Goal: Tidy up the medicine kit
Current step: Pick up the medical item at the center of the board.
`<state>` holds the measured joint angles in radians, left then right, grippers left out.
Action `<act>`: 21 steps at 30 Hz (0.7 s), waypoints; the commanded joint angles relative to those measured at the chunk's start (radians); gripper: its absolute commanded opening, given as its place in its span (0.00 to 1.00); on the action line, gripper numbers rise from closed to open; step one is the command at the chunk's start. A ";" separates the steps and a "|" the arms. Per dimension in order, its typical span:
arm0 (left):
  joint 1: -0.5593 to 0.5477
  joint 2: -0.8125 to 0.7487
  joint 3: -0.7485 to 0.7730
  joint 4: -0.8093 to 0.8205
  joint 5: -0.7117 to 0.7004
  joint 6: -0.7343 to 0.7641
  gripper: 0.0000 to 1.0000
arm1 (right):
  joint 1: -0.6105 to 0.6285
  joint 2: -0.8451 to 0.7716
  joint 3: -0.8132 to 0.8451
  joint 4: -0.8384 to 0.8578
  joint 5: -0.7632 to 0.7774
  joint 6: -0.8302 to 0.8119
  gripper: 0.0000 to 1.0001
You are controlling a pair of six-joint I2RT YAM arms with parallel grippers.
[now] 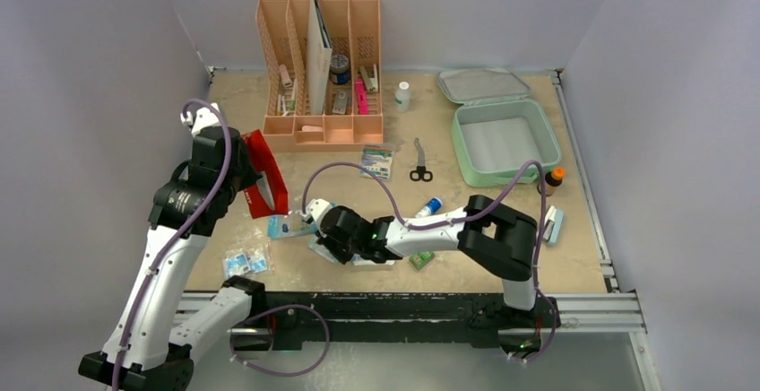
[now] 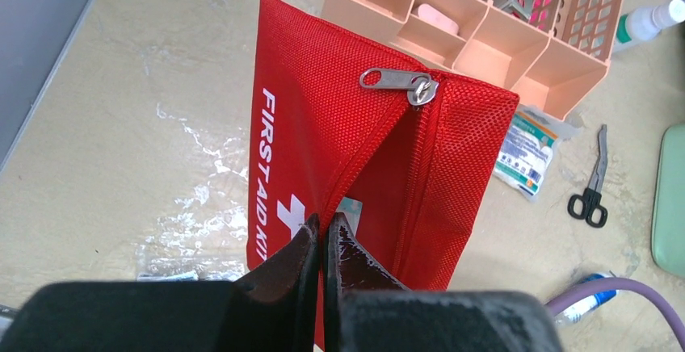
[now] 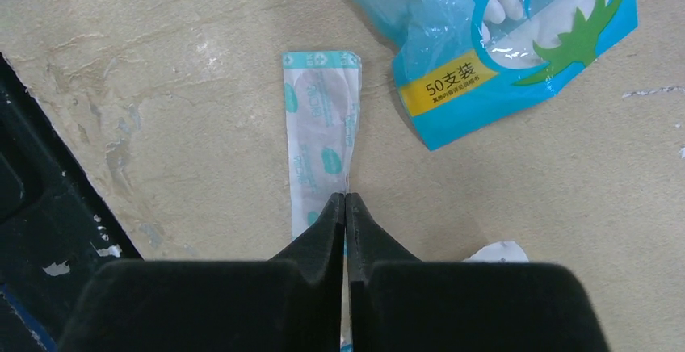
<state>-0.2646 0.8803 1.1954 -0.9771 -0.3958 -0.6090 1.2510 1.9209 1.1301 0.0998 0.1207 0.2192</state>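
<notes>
One medicine kit (image 1: 466,163) (mint-green, its lid (image 1: 482,85) swung open toward the rear) lies at the tabletop's (image 1: 502,238) right rear, well apart from both sets of jaws. Case and lid together run near to far. The left gripper (image 2: 321,227) clenches one red pouch (image 2: 323,134); the right gripper (image 3: 346,203) pinches one wrapped plaster strip (image 3: 319,126).

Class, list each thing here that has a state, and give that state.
medicine kit: open, lid laid back, tray empty.
red pouch: unzipped, held up.
left gripper: shut on the red pouch's edge.
right gripper: shut on plaster strip.
scissors: closed, lying flat.
white bottle: upright, capped.
</notes>
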 commanded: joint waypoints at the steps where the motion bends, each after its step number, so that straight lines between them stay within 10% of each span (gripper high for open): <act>1: -0.004 -0.010 -0.019 0.020 0.038 -0.009 0.00 | 0.008 -0.054 -0.044 0.000 -0.012 0.057 0.00; 21: -0.004 0.040 -0.153 0.128 0.245 0.040 0.00 | -0.051 -0.376 -0.209 -0.007 0.128 0.194 0.00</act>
<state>-0.2646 0.9237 1.0576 -0.9268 -0.2108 -0.6048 1.2316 1.5848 0.9291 0.1215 0.2066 0.3824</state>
